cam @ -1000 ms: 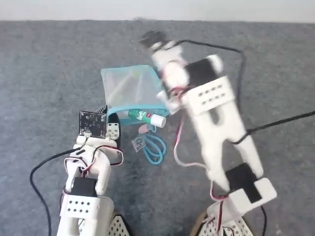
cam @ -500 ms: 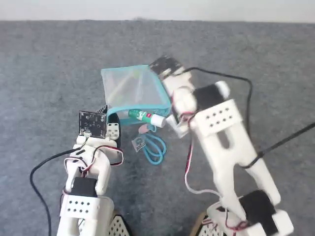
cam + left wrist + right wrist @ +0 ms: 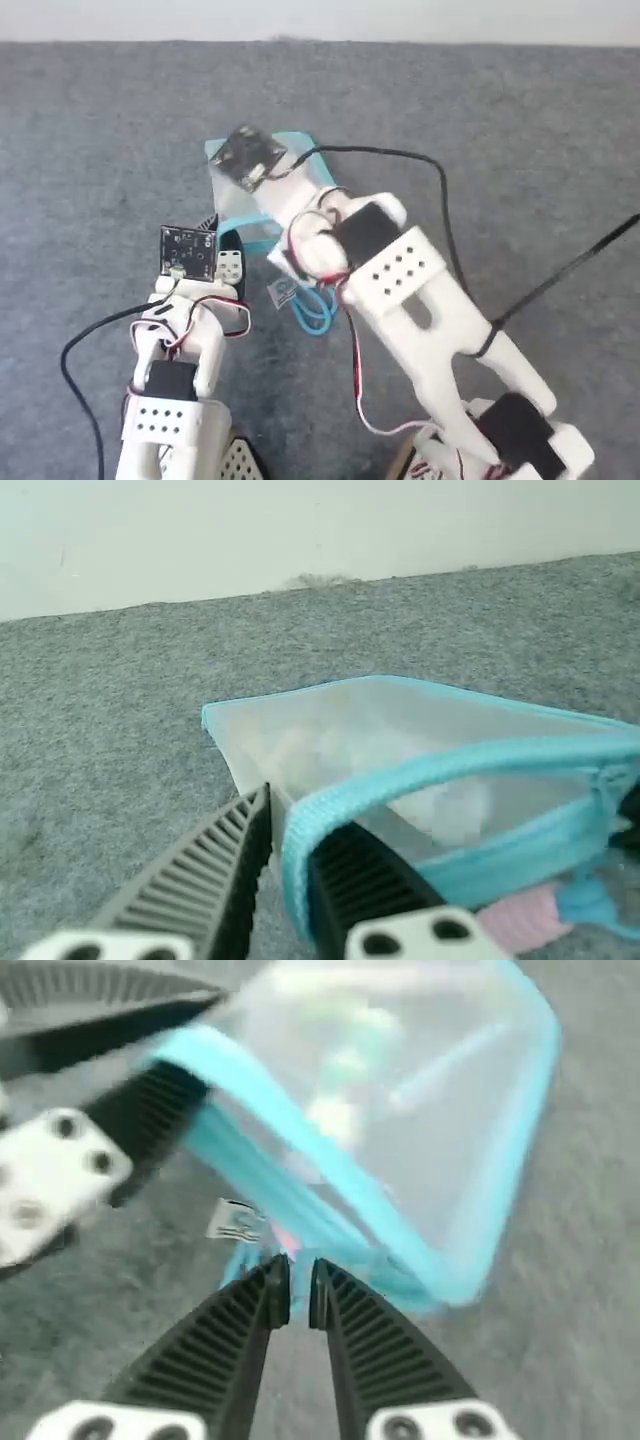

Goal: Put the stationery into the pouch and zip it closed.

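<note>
On the grey table [image 3: 540, 130] the right arm [image 3: 420, 300] stretches over the pouch [image 3: 380, 730], and the left arm [image 3: 180, 340] stands at the near side of it. The pouch lies in the middle of the table with its mouth toward the arms. It is half transparent, with pale shapes inside which I take for stationery — what they are exactly I cannot tell. The left gripper [image 3: 290, 880] is closed on the blue rim [image 3: 450, 765] at one corner of the mouth. The right gripper [image 3: 296, 1295] hangs just at the mouth too. Its jaws are almost together, with only a thin slit between, and I see nothing held there. Just beside the mouth lie a blue cord [image 3: 318, 308] and a small tag [image 3: 281, 292]. I judge that zipping is the step now. To do it well, the left grip should hold firm as an anchor, so the rim is stretched. The right one should take the zip pull — which I cannot make out — and draw it straight along the rim, low over the table, with the cord kept out of the teeth.
</note>
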Tool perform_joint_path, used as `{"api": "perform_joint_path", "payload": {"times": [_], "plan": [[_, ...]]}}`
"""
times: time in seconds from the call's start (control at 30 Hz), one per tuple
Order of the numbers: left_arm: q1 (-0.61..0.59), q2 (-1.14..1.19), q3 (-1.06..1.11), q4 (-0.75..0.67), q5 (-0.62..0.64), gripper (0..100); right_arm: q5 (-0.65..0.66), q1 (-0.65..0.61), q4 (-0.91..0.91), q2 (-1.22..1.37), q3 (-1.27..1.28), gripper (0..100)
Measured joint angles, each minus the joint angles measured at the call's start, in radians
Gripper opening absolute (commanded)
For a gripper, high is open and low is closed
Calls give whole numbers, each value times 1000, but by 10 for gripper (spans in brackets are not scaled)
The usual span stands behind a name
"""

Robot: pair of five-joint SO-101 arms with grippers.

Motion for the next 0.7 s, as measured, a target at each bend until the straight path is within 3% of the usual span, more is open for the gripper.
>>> {"api": "perform_joint_path", "payload": {"times": [0.17, 0.33, 0.7], "plan": [[0, 0, 0, 0, 0, 13, 0, -8, 0, -114, 2, 48], [0, 0, 0, 0, 0, 13, 0, 69, 0, -311, 87, 48], [0, 0, 0, 0, 0, 13, 0, 226, -249, -697, 690, 51]]}}
